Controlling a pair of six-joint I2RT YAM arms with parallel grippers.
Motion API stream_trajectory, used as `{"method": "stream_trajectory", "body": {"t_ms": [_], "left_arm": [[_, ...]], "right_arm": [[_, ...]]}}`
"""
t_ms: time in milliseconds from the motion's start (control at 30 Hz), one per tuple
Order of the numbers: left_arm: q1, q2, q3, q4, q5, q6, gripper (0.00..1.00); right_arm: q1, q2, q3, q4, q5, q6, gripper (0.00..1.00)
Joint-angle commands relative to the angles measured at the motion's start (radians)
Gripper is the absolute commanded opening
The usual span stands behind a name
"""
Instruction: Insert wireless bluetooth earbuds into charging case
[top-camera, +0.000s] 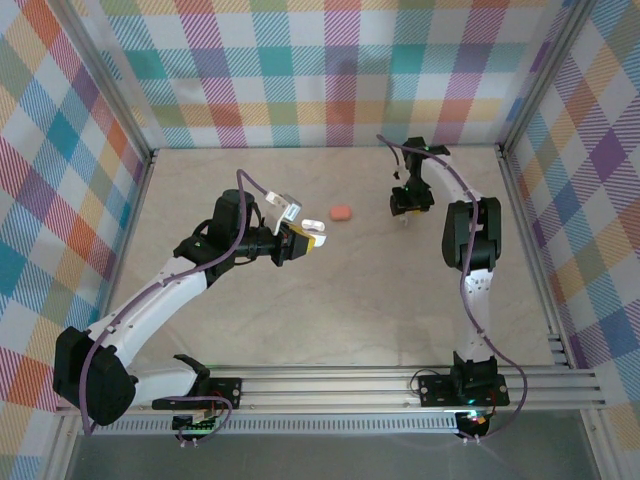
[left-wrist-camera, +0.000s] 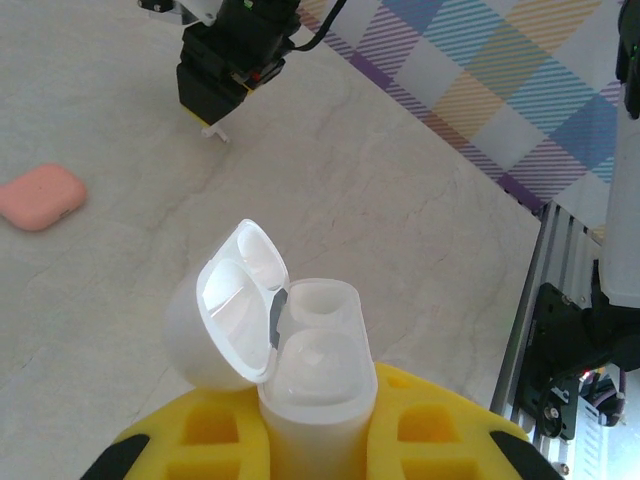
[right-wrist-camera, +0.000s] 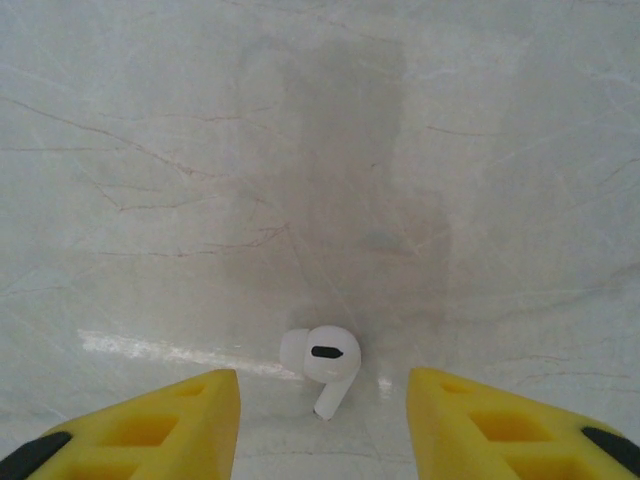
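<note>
Earbud (right-wrist-camera: 322, 365): white, lying on its side on the bench (right-wrist-camera: 300, 150), stem towards the right wrist camera, dark oval vent facing up.
Earbud's place: between the two yellow fingers of the right pincer (right-wrist-camera: 322, 415), with bare bench on both sides of it; neither finger touches it.
Right pincer: released, jaws apart and low over the bench, one finger to each side of the earbud; in the top view it hangs to the right of the middle of the bench (top-camera: 405, 205).
White charging case (left-wrist-camera: 310, 370): upright, gripped at its lower body, its lid (left-wrist-camera: 235, 305) swung open to the left on the hinge; two hollows show in the base and two in the lid.
Left pincer (left-wrist-camera: 310, 445): clenched on the white charging case, yellow pads pressing on both of its sides, held above the bench near the middle (top-camera: 305, 238).
Pink case (left-wrist-camera: 40, 197): closed, flat on the bench, between the two pincers and nearer the left one, apart from both.
Surroundings: pale marbled bench, plaid walls (top-camera: 300, 70) on three sides, a metal rail (top-camera: 350, 380) along the near edge where both arms are bolted.
</note>
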Motion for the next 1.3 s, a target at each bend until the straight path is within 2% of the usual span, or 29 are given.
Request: {"method": "stream_trajectory", "body": {"t_ms": [0,433,900,1067,1267], "left_arm": [[0.007,-0.019,-0.015,-0.001,0.001,0.017,0.00],[0.008,-0.037,-0.023,-0.001,-0.008,0.019,0.00],[0.008,-0.027,-0.012,0.009,-0.001,0.005,0.00],[0.008,-0.007,0.010,-0.007,0.009,0.008,0.00],[0.008,0.013,-0.019,0.073,0.040,-0.067,0.00]], "right_arm": [[0.014,0.027,0.020,-0.038,0.004,-0.018,0.47],[0.015,0.067,0.027,-0.055,0.021,-0.049,0.46],[0.015,0.066,0.051,-0.055,-0.003,-0.037,0.28],[0.024,0.001,0.006,-0.034,-0.029,-0.004,0.27],[0.038,-0.182,-0.142,0.044,-0.066,0.035,0.26]]}}
